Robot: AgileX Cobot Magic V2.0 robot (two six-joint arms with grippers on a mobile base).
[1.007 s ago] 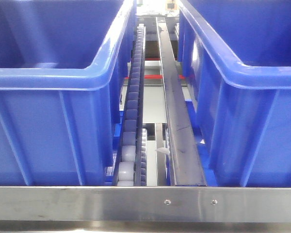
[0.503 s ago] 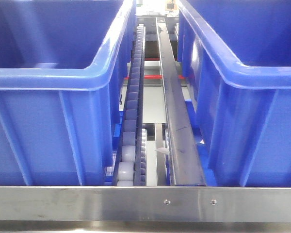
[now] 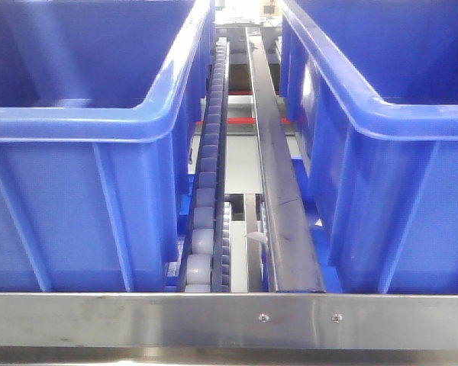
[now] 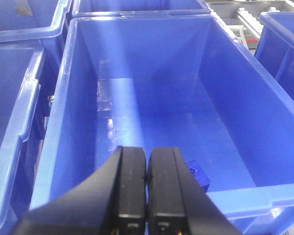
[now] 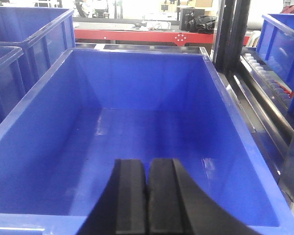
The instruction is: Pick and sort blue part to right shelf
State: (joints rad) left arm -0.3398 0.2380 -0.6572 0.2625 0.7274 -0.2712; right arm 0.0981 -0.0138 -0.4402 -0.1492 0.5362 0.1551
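1. While the rack fills nearly everything in the front view, what stands out first is the right shelf [image 3: 229, 320]: a grey steel front rail with two screw heads, and behind it a pale roller track [image 3: 206, 191] and a dark steel guide rail [image 3: 278, 191] running side by side away from me.
2. Behind the shelf, in the right wrist view, the room shows a red beam [image 5: 157, 35] and cluttered benches under bright light; details there are too washed out to tell.
3. Counting the deep blue bins in the front view, I see two: a left bin [image 3: 84, 152] and a right bin [image 3: 397, 168], one on each side of the tracks.
4. Under the left arm sits a bin [image 4: 147, 98] with neighbouring bins on its left and right, and one more beyond it.
5. Under the right arm, another bin [image 5: 137, 127] shows only a bare floor.
6. One blue part [image 4: 198, 175] lies on the floor of the bin below the left arm, near the front wall, just right of the gripper and partly hidden by it.
7. The left gripper [image 4: 147, 191] has its black pads pressed together with nothing between them.
8. The right gripper [image 5: 148, 200] is likewise clenched and carries nothing, hanging above its bin's near wall.
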